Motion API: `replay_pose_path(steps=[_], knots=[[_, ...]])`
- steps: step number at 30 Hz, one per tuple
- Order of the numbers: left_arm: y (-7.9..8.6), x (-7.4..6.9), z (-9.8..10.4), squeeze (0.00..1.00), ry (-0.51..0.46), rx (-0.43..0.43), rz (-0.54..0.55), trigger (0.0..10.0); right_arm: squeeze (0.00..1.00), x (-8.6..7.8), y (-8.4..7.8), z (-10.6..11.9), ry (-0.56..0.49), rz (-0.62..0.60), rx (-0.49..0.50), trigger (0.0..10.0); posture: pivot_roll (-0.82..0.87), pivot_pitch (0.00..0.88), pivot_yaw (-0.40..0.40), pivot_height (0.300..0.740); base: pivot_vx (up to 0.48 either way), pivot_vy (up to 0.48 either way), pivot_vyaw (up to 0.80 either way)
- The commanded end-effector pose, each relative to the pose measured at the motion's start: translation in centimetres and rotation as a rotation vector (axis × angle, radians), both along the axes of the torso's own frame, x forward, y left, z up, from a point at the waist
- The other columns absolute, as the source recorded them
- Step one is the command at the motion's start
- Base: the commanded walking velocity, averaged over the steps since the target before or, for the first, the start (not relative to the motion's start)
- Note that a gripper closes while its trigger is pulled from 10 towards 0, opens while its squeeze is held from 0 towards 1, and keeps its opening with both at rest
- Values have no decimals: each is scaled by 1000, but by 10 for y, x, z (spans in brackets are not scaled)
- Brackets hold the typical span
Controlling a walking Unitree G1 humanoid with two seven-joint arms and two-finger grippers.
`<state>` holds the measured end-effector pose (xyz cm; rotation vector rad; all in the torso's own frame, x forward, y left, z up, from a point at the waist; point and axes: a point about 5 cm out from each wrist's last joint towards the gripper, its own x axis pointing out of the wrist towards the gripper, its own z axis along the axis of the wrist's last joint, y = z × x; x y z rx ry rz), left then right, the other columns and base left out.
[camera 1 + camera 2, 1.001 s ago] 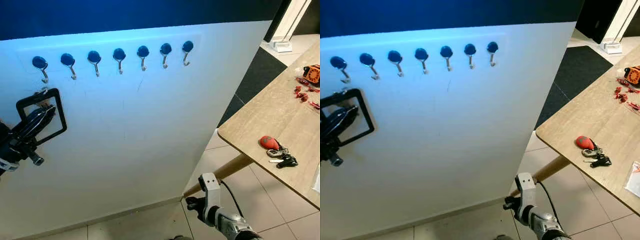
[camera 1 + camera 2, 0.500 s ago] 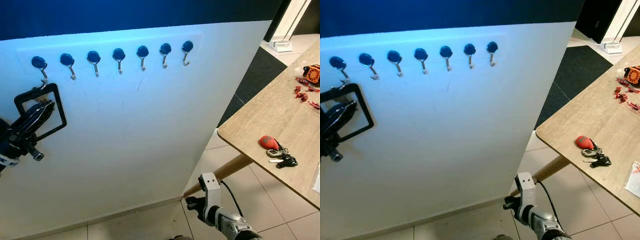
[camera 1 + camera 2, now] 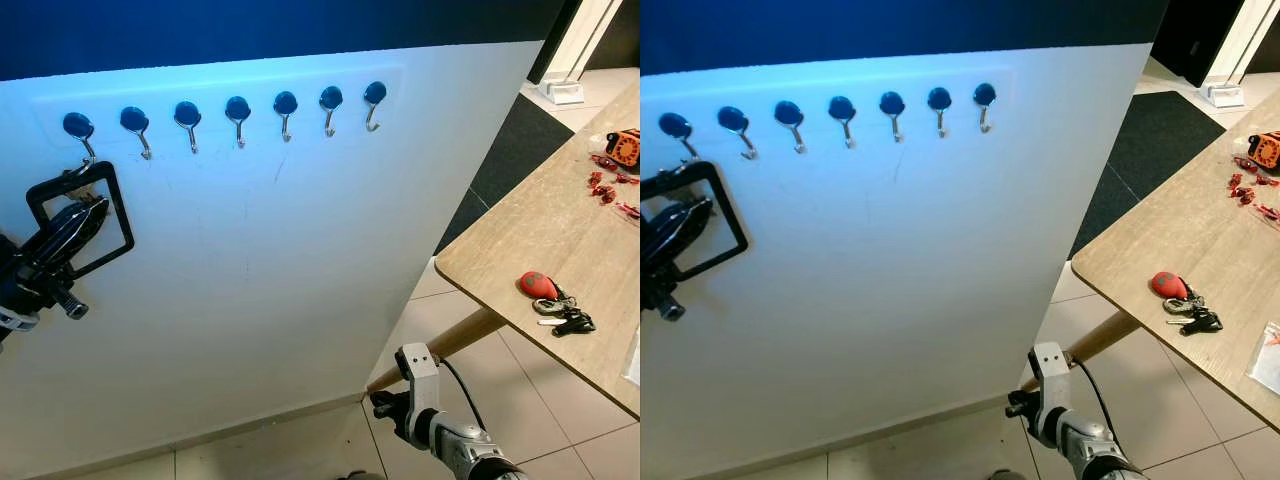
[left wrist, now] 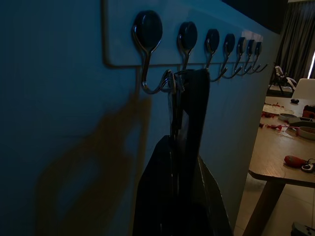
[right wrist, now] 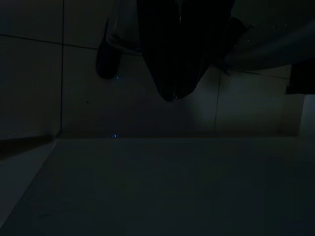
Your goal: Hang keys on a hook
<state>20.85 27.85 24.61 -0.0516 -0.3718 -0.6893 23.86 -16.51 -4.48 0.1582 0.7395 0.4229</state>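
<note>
Up at the wall, the left gripper (image 3: 88, 212) pinches a black rectangular key holder (image 3: 82, 220), its metal ring (image 4: 170, 81) at the tip of the leftmost hook (image 4: 147, 56). Another key bunch (image 3: 560, 305) lies on the desk (image 3: 560, 225); the right gripper (image 5: 172, 73) hangs closed near the floor.

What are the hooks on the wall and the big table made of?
The hooks: the curved parts look like shiny silver metal, since they glint; the round blue tops could be plastic or painted metal, hard to tell. The table looks like pale wood or a wood-look board, with grain streaks across its matte top. Its slanted leg looks like plain light wood.
</note>
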Motion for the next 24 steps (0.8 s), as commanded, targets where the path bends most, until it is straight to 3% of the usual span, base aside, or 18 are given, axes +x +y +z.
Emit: replay_pose_path(steps=[1, 11, 24], knots=[[-7, 2, 4, 0, -3, 23, -31, 10000, 0, -5, 0, -4, 18, -12, 6, 10000, 3, 73, -18, 740, 0, 0, 0], [-15, 7, 2, 0, 19, 27, -77, 10000, 0, -7, 1, -5, 22, -21, 11, 10000, -1, 76, -8, 740, 0, 0, 0], [-11, 10, 4, 0, 11, 25, -43, 10000, 0, -8, 2, -6, 22, -23, 17, 10000, 1, 80, -5, 740, 0, 0, 0]])
